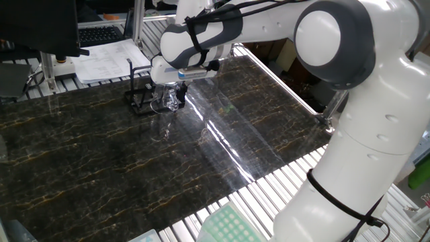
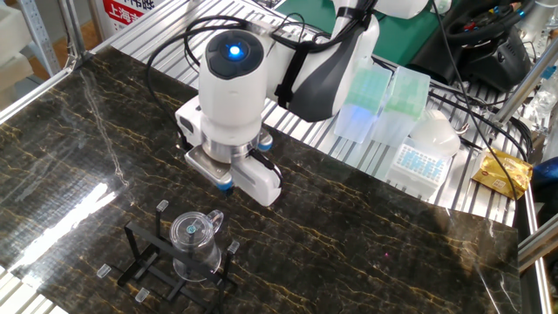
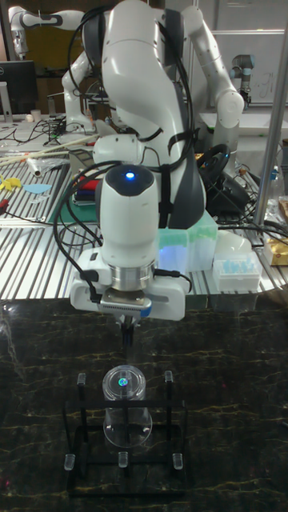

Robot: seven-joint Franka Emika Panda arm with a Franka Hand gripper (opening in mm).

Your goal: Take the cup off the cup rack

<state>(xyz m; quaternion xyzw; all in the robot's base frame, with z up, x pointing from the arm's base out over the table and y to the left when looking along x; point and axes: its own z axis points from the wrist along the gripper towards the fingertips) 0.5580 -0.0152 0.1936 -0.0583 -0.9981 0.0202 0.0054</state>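
The clear glass cup (image 3: pixel 122 404) hangs upside down on the black wire cup rack (image 3: pixel 78 436), over its middle back peg. It also shows in the other fixed view, where the cup (image 2: pixel 196 246) has a small handle and the cup rack (image 2: pixel 139 253) lies near the table's front edge. My gripper (image 3: pixel 126 334) hangs just behind and above the cup's upturned base, apart from it. Its fingers show as one thin dark stick, shut with nothing held. In one fixed view the gripper (image 1: pixel 180 91) is right beside the cup (image 1: pixel 168 101).
Green plastic boxes (image 2: pixel 377 96) and a pipette tip box (image 2: pixel 418 161) lie on the slatted bench behind the marble table, with a yellow packet (image 2: pixel 501 173) at the right. Papers (image 1: pixel 107 57) sit beyond the rack. My arm's large white links loom over the table's right side.
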